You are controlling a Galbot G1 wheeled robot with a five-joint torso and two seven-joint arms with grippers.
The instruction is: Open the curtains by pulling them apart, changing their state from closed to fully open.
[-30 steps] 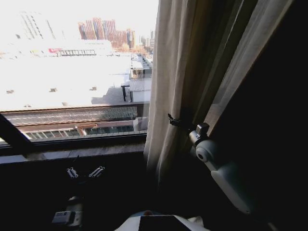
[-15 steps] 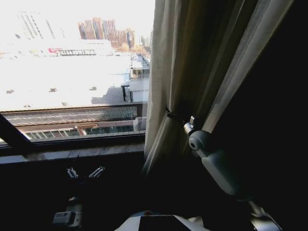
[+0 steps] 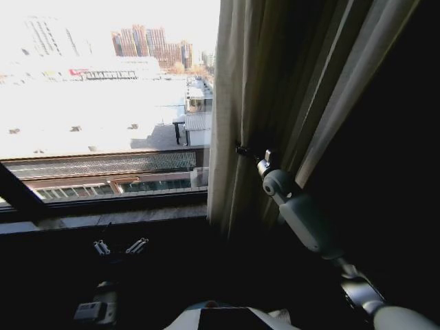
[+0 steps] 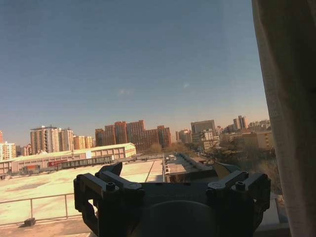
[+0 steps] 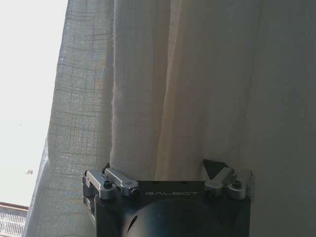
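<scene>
my right gripper (image 3: 242,150) has gone higher, pushed into the curtains (image 3: 275,89) on my right | wrist view: fingers wide, folds between (grip unclear) | left gripper (image 3: 120,247) waits low, open

window frame (image 3: 103,206), rooftops (image 3: 103,103) (sunlit), towers (image 4: 131,134)

Dark stone window sill (image 3: 130,216) runs below the glass, bare along its length; sheer white pleated curtain (image 3: 234,137) hangs past its right end.

Sunlit window (image 3: 103,103), dark sill (image 3: 103,216)
</scene>
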